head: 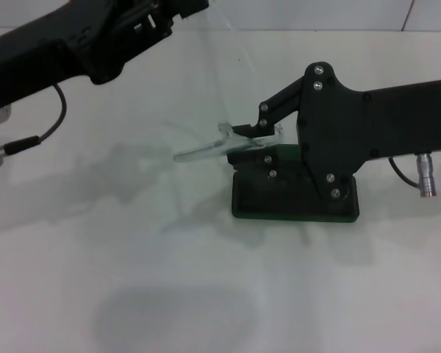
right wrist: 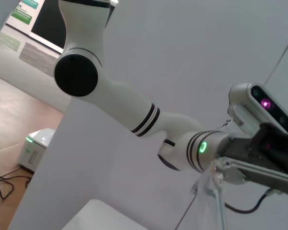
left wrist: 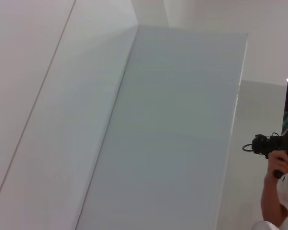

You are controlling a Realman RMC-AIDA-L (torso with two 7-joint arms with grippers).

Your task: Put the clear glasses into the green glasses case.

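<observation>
Case [head: 294,209]: lies on the table [head: 206,294], nearest, open to take the glasses.
Right gripper [head: 253,143]: high above the case, pinching the glasses [head: 220,143] for lowering in.
Left gripper [head: 151,18]: raised far back, close by the glasses' raised temple; grip unreadable.

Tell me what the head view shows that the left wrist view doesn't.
Only the head view shows the work itself: the right tool shut on the clear glasses, holding them tilted high above the open green glasses case on the white table, while the left tool is raised at the top edge, near the middle. Only the left wrist view shows a person holding up a black device beside a pale panel. Both share only plain white surroundings; no task item appears in both.
</observation>
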